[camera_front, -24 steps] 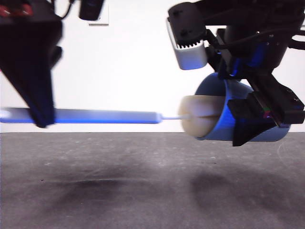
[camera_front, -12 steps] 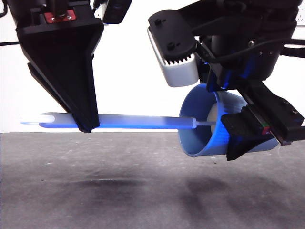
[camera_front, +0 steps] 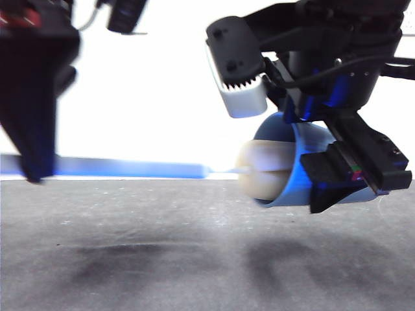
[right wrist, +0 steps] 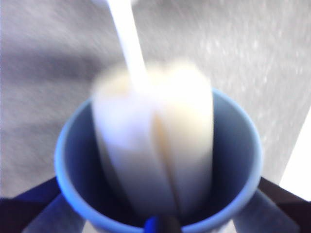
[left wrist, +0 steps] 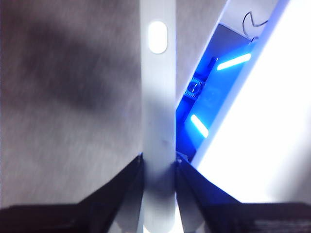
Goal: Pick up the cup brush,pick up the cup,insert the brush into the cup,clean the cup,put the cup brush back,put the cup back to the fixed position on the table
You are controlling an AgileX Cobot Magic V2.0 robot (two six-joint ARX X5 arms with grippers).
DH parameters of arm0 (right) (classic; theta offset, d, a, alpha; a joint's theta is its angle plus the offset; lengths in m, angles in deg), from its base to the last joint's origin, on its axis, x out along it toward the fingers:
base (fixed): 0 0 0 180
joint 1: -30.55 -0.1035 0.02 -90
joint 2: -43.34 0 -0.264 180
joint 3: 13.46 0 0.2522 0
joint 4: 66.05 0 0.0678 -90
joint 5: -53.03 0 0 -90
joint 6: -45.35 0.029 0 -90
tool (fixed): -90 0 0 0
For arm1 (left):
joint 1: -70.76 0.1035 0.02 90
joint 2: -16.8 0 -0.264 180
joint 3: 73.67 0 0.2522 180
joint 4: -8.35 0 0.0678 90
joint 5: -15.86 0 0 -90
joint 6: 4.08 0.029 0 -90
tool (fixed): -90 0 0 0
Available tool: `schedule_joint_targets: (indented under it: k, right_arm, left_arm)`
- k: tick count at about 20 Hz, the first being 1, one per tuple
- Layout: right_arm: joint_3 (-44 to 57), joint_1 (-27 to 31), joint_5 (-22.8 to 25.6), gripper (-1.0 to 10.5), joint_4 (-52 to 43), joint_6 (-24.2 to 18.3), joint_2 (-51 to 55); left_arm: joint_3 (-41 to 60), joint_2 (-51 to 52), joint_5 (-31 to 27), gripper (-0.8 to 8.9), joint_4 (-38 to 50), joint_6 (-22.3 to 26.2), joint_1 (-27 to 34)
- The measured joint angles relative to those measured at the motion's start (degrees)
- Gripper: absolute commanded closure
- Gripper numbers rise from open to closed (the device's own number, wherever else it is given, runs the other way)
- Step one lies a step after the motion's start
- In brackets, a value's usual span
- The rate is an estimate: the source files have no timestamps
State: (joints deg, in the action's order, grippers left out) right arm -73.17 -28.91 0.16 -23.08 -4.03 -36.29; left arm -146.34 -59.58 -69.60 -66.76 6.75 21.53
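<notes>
- While the front camera looks low across the table (camera_front: 194, 259), I see bare grey top nearest me, with soft shadows lying under the cup (camera_front: 292, 162).
- Above that, the cup hangs clear of the table, tipped on its side with its mouth turned toward the brush (camera_front: 259, 170) handle.
- My right gripper (camera_front: 337, 184) is clamped on the cup: one black jaw crosses the wall facing the camera, and the right wrist view (right wrist: 158, 213) shows a jaw pressed against each side of the cup (right wrist: 233, 160).
- At the cup's mouth I see the cream sponge head, part inside and part poking out past the rim; the right wrist view shows the same, with the head (right wrist: 155, 145) filling most of the opening.
- From the cup the thin neck and then the handle run level, away from the mouth, above the table and not touching it.
- At the handle's far end from the cup, my left gripper (camera_front: 32, 172) comes down from above and is clenched on it; the left wrist view (left wrist: 158, 167) has both jaws tight against the pale handle (left wrist: 158, 97), with the looped end beyond them.
- Behind the cup is only a bright white wall.
- Blur smears the handle and sponge, so I cannot tell whether the sponge touches the cup's wall.
</notes>
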Motion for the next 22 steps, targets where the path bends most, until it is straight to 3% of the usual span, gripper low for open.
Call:
schedule_joint_targets:
  k: [7, 13, 22]
  right_arm:
    - [0.00, 0.66, 0.37, 9.6, -0.13, 0.15, 0.00]
    - [0.00, 0.66, 0.09, 9.6, -0.70, 0.13, 0.00]
    - [0.00, 0.17, -0.68, 9.6, -1.55, 0.11, 0.00]
  left_arm:
    - [0.00, 2.49, -1.20, 8.22, -3.28, -0.02, 0.00]
    - [0.00, 0.55, 4.20, 8.22, 6.14, -0.17, -0.07]
    - [0.02, -4.26, 5.49, 8.22, 13.68, -2.89, -1.57]
